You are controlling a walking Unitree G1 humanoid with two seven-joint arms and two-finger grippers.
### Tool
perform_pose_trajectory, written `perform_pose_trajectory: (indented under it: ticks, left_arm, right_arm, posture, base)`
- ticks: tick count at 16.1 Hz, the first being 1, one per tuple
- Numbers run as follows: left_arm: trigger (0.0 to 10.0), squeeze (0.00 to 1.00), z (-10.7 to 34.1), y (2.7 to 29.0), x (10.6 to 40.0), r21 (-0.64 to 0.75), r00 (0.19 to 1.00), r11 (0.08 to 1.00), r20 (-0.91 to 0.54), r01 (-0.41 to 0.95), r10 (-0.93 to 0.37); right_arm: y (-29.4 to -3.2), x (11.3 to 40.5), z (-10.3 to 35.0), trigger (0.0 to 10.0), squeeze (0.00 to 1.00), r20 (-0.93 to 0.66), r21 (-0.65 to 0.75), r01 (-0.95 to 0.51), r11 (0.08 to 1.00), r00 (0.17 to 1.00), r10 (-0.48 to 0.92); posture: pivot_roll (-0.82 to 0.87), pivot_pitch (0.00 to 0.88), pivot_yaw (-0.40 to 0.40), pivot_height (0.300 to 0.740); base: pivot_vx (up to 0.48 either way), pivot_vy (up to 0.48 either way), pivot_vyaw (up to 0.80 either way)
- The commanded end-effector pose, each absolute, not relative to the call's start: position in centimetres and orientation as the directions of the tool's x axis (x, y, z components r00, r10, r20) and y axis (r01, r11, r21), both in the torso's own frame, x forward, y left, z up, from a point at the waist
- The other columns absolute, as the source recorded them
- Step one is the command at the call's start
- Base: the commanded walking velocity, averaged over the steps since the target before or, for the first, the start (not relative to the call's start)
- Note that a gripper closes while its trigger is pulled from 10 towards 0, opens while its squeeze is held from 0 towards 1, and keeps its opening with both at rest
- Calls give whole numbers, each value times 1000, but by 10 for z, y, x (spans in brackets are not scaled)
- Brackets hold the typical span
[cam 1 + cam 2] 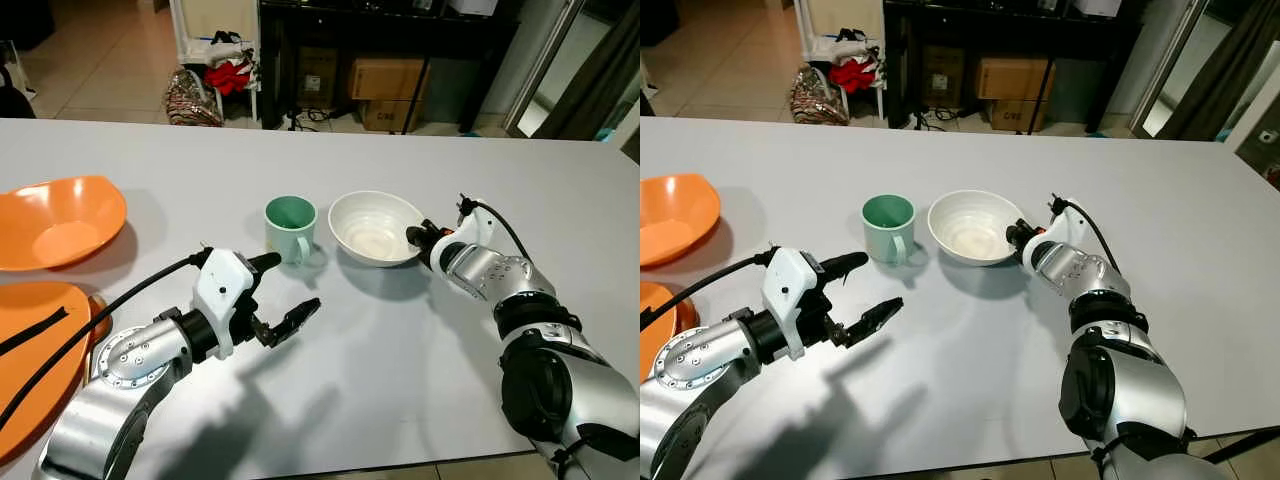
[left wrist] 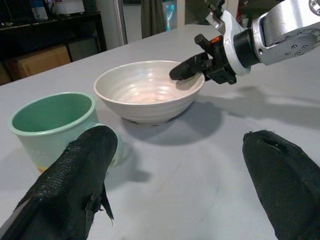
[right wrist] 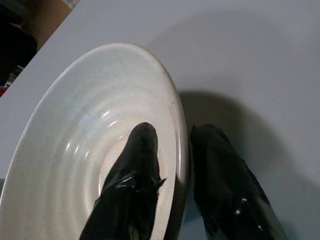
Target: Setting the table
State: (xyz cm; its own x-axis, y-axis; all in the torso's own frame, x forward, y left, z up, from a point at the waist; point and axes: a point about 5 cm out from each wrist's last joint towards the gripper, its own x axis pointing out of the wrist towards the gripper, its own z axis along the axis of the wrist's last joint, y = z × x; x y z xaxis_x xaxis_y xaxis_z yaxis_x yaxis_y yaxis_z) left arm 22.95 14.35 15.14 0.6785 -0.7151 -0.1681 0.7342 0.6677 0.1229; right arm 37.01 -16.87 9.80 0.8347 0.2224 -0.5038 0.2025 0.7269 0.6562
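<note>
While the left tool [image 1: 285, 296] hovers low over the pale grey surface [image 1: 400, 380] with its two black fingers spread wide and nothing between them, it points toward the mint-green ceramic mug [image 1: 290, 226] just beyond it. Off to the robot's left, two glossy orange plastic dishes [image 1: 55, 220] lie at the surface's edge, one nearer and one farther.

Just beside the mug, on the robot's right, sits the white ribbed ceramic bowl [image 1: 375, 227]. The right tool [image 3: 172, 170] is clenched on the bowl's rim at its right side, one finger inside the bowl and the other outside against the wall.

A pinch on one edge is a thin hold: if the bowl is lifted or dragged from there, it could tip, slip out, or swing into the mug close by. The left tool, moving forward, might likewise knock the mug over. Beyond the surface stand cardboard boxes [image 1: 385, 78] under a dark shelf.
</note>
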Motion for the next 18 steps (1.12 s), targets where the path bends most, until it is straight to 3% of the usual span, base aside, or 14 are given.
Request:
perform_pose_trajectory:
  ticks: [1,5,8,10,12,13,18]
  left_arm:
    - [10000,0,153,141,230,130,669,657,-172,743,-723]
    - [10000,0,162,147,231,118,692,682,-121,722,-712]
    - [10000,0,171,154,230,93,740,734,-56,673,-671]
    - [10000,0,177,155,229,77,776,773,-8,629,-631]
    - [10000,0,179,150,231,70,816,815,24,575,-578]
    - [10000,0,178,148,238,55,863,864,50,500,-502]
    - [10000,0,176,139,252,98,948,947,56,307,-313]
  right_arm:
    - [-174,373,106,10000,1000,-482,674,199,711,848,220]
    - [-189,362,130,10000,1000,-425,694,155,703,877,226]
    - [-198,322,144,10000,1000,-362,609,80,789,914,186]
    - [-190,298,158,10000,1000,-241,581,-32,813,947,210]
    - [-170,274,174,10000,1000,-116,416,-198,888,957,267]
    - [-161,266,172,10000,1000,-87,122,-220,968,969,231]
    - [-152,258,180,10000,1000,72,-22,-136,991,988,137]
  posture:
    - [77,0,-75,740]
    - [80,0,-82,740]
    - [66,0,-51,740]
    - [58,0,-36,740]
    - [51,0,-23,740]
    - [56,0,-22,740]
    - [53,0,-9,740]
  base:
    - [0,0,0]
    - [0,0,0]
    - [0,0,0]
    - [0,0,0]
    - [0,0,400]
    - [0,0,800]
    - [0,0,800]
